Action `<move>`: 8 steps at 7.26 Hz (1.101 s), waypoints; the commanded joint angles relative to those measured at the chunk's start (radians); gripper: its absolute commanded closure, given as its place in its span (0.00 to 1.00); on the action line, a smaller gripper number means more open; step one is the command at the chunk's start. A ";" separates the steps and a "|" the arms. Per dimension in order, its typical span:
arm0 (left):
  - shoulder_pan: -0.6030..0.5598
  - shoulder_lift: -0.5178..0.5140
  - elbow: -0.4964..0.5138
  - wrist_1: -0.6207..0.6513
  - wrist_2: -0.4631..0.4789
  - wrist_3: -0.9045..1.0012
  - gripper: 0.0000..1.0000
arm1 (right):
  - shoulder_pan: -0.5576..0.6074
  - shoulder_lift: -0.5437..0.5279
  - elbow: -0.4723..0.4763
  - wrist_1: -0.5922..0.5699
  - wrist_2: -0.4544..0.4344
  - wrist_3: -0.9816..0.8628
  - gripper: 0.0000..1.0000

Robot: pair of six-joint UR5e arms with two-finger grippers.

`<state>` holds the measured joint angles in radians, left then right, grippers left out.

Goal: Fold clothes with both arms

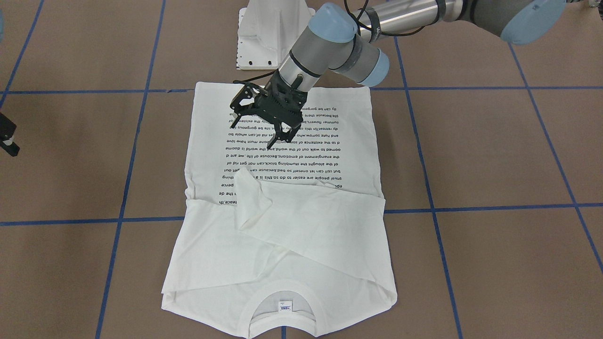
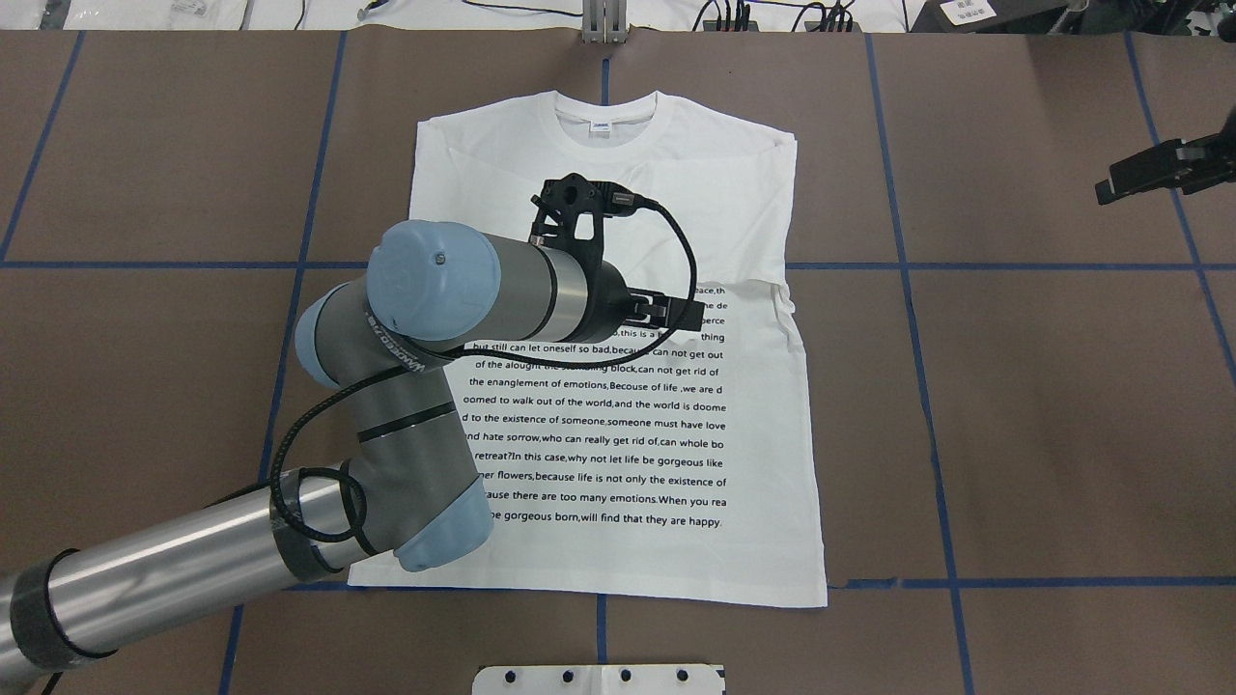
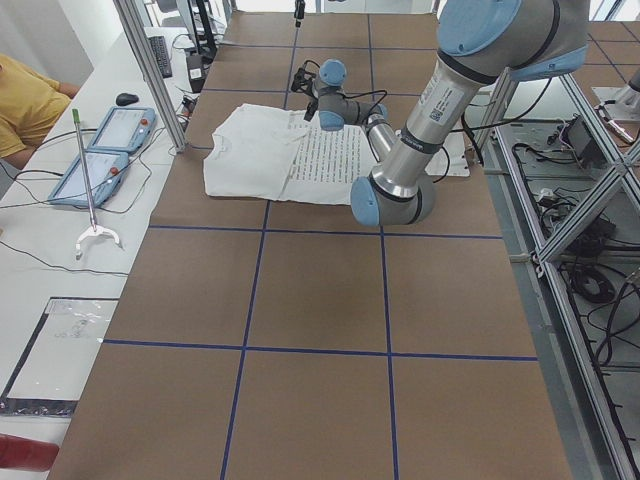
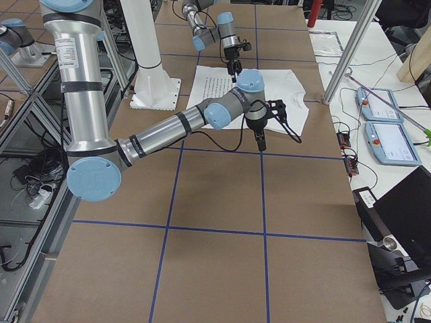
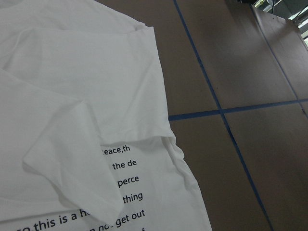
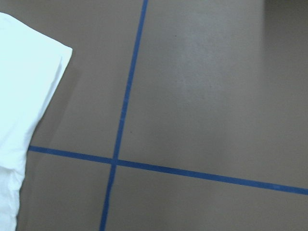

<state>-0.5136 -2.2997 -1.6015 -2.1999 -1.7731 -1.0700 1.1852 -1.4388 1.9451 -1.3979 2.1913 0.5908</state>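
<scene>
Left hand (image 1: 256,129) splayed above soft, creased white shirt (image 1: 292,245).

Shirt (image 1: 282,245) white w/ blk text; table (image 1: 494,155) brown, blue grid lines

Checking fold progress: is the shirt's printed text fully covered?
No, the shirt shows most of its black text uncovered in the overhead view.

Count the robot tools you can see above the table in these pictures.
2. The left tool hangs open over the printed text of the shirt. The right tool is off the shirt, over bare table to its side. None appears hidden.
</scene>
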 commanded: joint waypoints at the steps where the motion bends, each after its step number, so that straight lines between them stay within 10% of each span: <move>1: -0.087 0.089 -0.171 0.193 -0.066 0.166 0.00 | -0.186 0.142 -0.014 -0.013 -0.149 0.244 0.00; 5: -0.339 0.299 -0.264 0.213 -0.326 0.598 0.00 | -0.465 0.498 -0.206 -0.256 -0.433 0.544 0.00; 8: -0.393 0.364 -0.284 0.207 -0.376 0.673 0.00 | -0.550 0.784 -0.621 -0.256 -0.557 0.668 0.00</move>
<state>-0.8965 -1.9525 -1.8789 -1.9908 -2.1406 -0.4094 0.6643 -0.7739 1.4972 -1.6534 1.6773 1.2116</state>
